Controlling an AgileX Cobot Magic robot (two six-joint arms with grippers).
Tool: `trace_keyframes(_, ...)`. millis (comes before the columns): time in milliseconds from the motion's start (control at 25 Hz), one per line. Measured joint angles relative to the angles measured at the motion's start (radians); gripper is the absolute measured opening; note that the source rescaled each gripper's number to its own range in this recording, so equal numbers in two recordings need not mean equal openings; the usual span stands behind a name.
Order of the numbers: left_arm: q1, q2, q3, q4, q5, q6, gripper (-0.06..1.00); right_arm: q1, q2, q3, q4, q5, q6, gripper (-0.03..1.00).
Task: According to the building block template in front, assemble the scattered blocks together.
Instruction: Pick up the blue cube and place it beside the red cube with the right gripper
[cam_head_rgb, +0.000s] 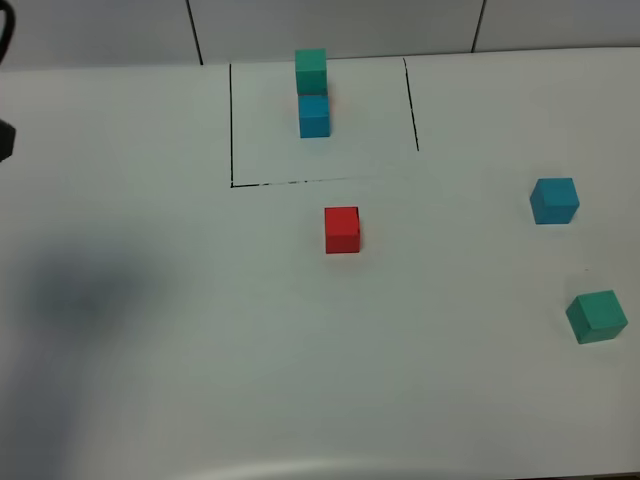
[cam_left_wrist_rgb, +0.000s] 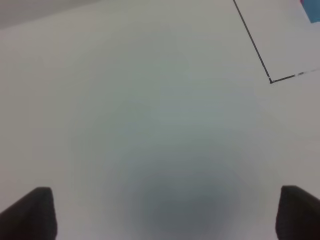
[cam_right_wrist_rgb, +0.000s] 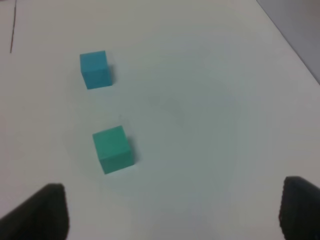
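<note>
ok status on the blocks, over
Left gripper open, empty. Right gripper open, empty, facing green cube and blue cube. Red cube before template; green and blue cubes joined inside it, other three apart. No obstacles seen.

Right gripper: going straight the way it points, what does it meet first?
Likely bare table, though depth is unclear. The teal-green cube lies ahead of the open right gripper but off its centre line; the blue cube farther off.
</note>
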Motion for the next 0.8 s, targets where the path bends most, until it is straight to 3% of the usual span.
trace_keyframes(240,0.000,-0.207,0.108,-0.002,0.093,-0.057,0.86,0.000,0.000,0.000,0.000,0.000,0.001,0.79)
trace_keyframes(800,0.000,-0.579,0.367,-0.111,0.160,-0.079,0.86,0.000,0.000,0.000,0.000,0.000,0.000,0.79)
